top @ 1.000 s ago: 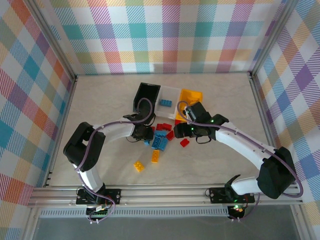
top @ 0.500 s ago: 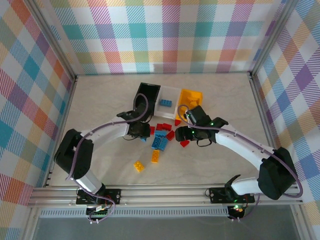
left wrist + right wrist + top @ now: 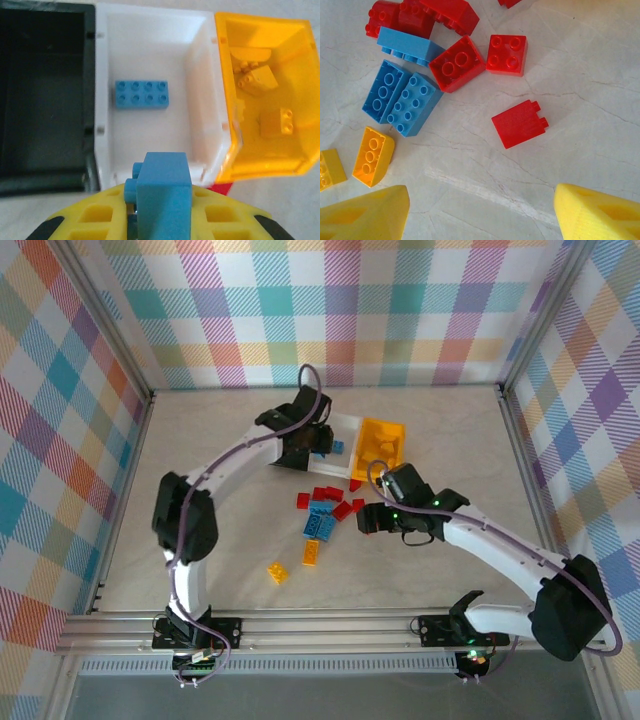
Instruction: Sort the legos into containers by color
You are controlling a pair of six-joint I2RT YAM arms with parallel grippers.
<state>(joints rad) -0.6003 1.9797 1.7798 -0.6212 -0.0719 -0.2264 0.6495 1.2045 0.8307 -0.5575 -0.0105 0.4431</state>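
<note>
Blue brick (image 3: pixel 164 192) is clamped in the left gripper (image 3: pixel 161 226) over the white bin (image 3: pixel 150 50). Right gripper (image 3: pixel 480 212) is held open.

Robot-manipulation test cell of a laboratory type, seen from above: a pale, marble-patterned tabletop (image 3: pixel 200 440) is enclosed at the back and both sides by walls (image 3: pixel 330 310) covered in a multicoloured plaid print. Two white-and-black robot arms, the left arm (image 3: pixel 235 455) and the right arm (image 3: pixel 500 545), each trailing an exposed purple cable (image 3: pixel 305 375), are bolted to a bare aluminium rail (image 3: pixel 330 630) along the near edge. The working surface carries staged test props: toy legos (image 3: pixel 320 523) in red, blue and yellow-orange, and small open plastic containers (image 3: pixel 385 435) set in a row.
</note>
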